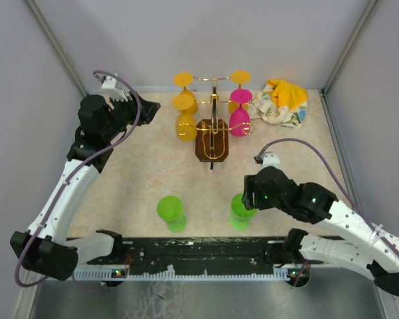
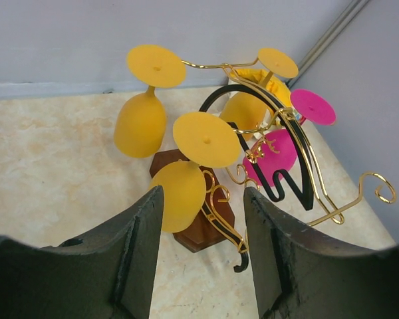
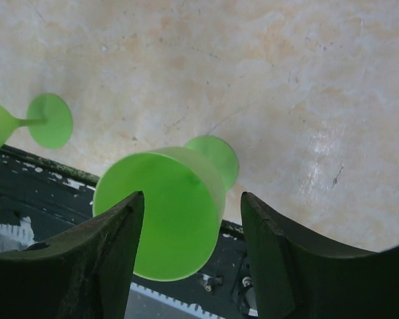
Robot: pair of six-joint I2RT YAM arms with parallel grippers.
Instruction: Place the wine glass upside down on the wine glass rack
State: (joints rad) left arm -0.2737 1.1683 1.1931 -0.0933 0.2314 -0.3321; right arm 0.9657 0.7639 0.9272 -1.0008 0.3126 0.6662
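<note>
A green wine glass point(image 1: 241, 207) stands upright near the table's front edge. In the right wrist view its bowl point(image 3: 166, 212) sits between my right gripper's point(image 3: 193, 199) fingers. The left finger overlaps the rim, and a gap shows at the right finger. A second green wine glass point(image 1: 170, 209) stands to its left. The gold wire wine glass rack point(image 1: 213, 133) stands at the back on a brown wooden base point(image 2: 199, 229). My left gripper point(image 2: 203, 199) hovers left of the rack, open and empty.
Yellow glasses point(image 1: 185, 125) hang upside down on the rack's left arms, and a yellow and a pink one point(image 1: 240, 121) on its right. A crumpled yellow-and-white cloth point(image 1: 279, 101) lies at the back right. Grey walls enclose the table on three sides.
</note>
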